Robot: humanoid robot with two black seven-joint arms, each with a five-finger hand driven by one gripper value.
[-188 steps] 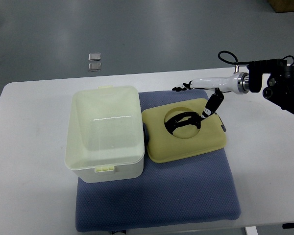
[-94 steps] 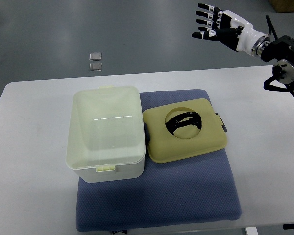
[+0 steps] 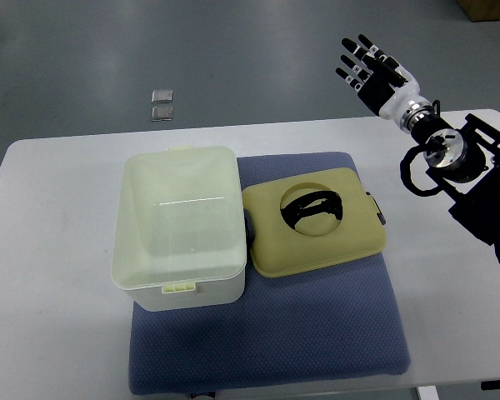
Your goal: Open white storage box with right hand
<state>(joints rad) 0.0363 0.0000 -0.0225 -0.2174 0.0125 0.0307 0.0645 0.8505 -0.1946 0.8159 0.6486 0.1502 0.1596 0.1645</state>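
The white storage box point(image 3: 179, 227) stands on the left part of a blue mat point(image 3: 317, 325), open, with a latch tab at its near edge. Beside it on the right lies a yellowish lid point(image 3: 313, 220) with a round hole showing a black handle. My right hand point(image 3: 368, 70) is raised beyond the table's far right edge, fingers spread and empty, well away from the box. Its arm point(image 3: 458, 167) comes in from the right edge. The left arm is out of sight.
The white table point(image 3: 58, 292) carries the mat. Two small grey squares point(image 3: 160, 105) lie on the floor beyond the table's far edge.
The right hand rose from the yellowish lid's right edge to high above the far right of the table, then turned and moved slightly lower with the arm swinging nearer. The box and lid have not moved.
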